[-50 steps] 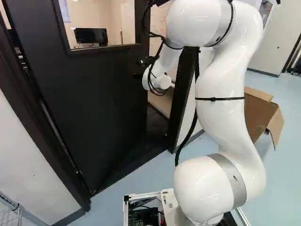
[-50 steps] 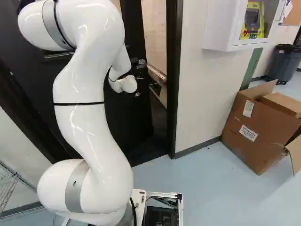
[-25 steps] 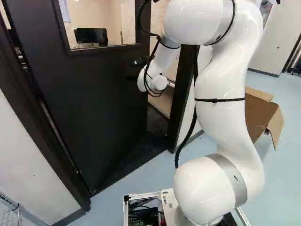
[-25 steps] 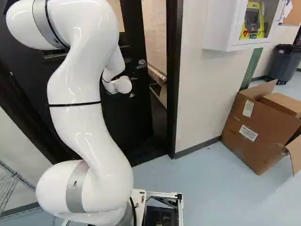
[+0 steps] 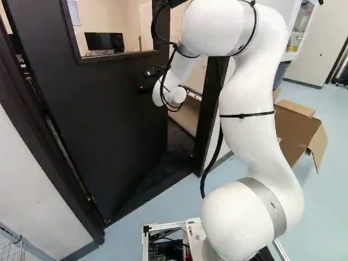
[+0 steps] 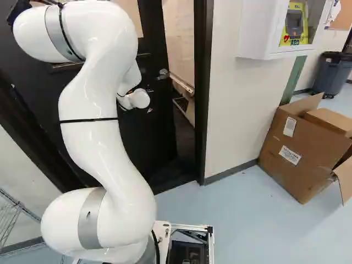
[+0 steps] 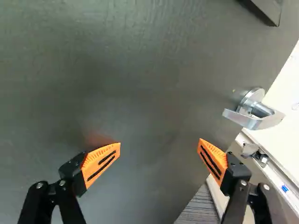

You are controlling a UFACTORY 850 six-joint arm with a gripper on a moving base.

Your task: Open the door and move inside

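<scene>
Close by, my white arm [image 5: 247, 125] bends up and reaches to the black door [image 5: 109, 130]. At its end, my gripper [image 5: 147, 87] has its two fingers spread wide apart, and the flat front of the door is ahead of them. The silver handle [image 7: 256, 112] is off to one side, past one finger. The door is partly open, with a gap by the frame [image 6: 203, 99]. Far off, through its window, I see a black screen [image 5: 105, 41]

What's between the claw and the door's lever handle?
Nothing but bare door shows between the claw and the lever handle in the wrist view.
</scene>
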